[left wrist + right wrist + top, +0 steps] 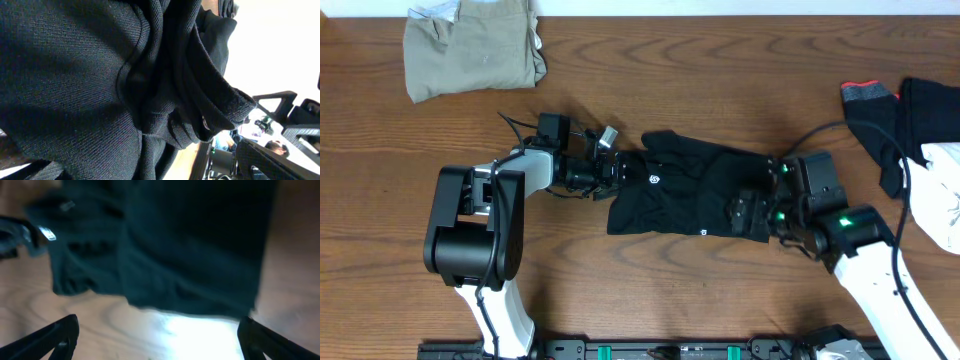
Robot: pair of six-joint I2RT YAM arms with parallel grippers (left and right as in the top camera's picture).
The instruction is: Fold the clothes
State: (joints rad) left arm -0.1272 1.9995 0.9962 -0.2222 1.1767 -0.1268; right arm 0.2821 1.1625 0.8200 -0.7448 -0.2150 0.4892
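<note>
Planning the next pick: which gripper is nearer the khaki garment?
Left. The left gripper sits at the black garment's left end, below-right of the khaki garment; the right gripper is at the black one's right end.

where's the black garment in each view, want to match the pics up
overhead: the black garment lies at the middle of the wooden table.
left wrist: it fills the left and middle of the picture, bunched folds seen close up.
right wrist: blurred, across the upper middle, with bare table below it.
shared landmark: the wooden table, clear in overhead and right wrist.
</note>
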